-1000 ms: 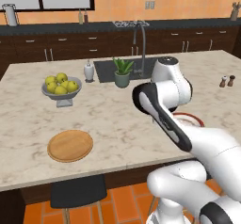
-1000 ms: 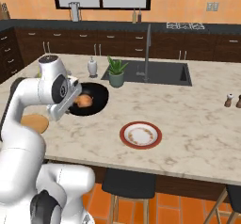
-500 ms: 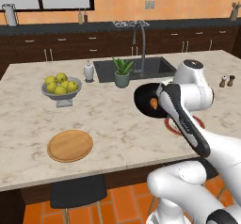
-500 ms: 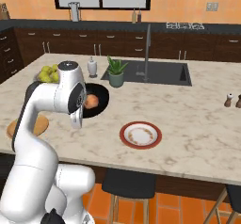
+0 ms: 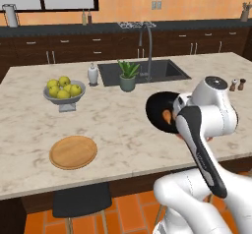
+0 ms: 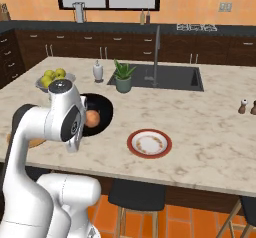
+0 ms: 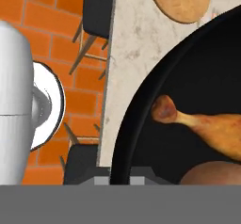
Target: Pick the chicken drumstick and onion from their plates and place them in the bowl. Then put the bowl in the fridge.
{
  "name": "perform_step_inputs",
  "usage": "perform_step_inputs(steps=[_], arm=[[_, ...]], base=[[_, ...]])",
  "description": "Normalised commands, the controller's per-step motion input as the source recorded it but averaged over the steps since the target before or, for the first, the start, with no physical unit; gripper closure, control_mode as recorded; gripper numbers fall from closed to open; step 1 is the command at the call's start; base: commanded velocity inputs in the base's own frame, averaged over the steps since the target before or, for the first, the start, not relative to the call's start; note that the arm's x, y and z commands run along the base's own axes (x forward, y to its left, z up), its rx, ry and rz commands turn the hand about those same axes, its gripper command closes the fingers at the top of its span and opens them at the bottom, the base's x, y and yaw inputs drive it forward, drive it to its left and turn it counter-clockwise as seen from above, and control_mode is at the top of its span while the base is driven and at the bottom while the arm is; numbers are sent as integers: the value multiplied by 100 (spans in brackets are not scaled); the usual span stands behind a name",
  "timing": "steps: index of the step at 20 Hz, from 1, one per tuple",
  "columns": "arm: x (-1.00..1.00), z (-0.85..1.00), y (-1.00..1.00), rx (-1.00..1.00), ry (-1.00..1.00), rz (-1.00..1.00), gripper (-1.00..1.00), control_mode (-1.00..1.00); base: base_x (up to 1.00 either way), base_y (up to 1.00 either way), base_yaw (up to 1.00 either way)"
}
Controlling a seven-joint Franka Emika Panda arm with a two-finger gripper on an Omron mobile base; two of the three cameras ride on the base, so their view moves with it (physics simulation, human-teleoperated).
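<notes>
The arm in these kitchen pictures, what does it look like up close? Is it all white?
Mostly. The arm is glossy white with fat rounded segments, a dark band running along one link, and a grey disc capping a joint. No loose cables show, but there is lettering on the dark band. In the hand view its pincer appears as two small light grey tips at the bottom edge.

The bowl (image 7: 141, 110) hangs above the counter (image 5: 118, 125), with the chicken drumstick (image 7: 207, 129) and the onion (image 6: 92, 118) inside it. The wooden disc (image 5: 73, 152) lies on the counter near its front edge, left of the bowl. The rimmed plate (image 6: 149, 143) sits right of the bowl. Behind are the fruit bowl (image 5: 64, 91), a potted plant (image 5: 128, 75) and the sink (image 5: 147, 71).
</notes>
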Motion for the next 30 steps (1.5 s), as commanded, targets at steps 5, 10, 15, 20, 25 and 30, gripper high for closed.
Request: perform_step_inputs(steps=[5, 10, 15, 20, 25, 30], arm=[[-11, 3, 0, 8, 7, -14, 100, -100], [-2, 15, 0, 1, 18, 10, 100, -100], [-29, 0, 0, -3, 2, 2, 100, -100], [-9, 0, 0, 0, -1, 0, 100, -100], [-11, 0, 0, 0, 0, 0, 100, -100], [0, 0, 0, 0, 0, 0, 100, 100]], base=[[0, 0, 0], [0, 0, 0], [0, 0, 0], [0, 0, 0], [0, 0, 0], [-75, -6, -7]])
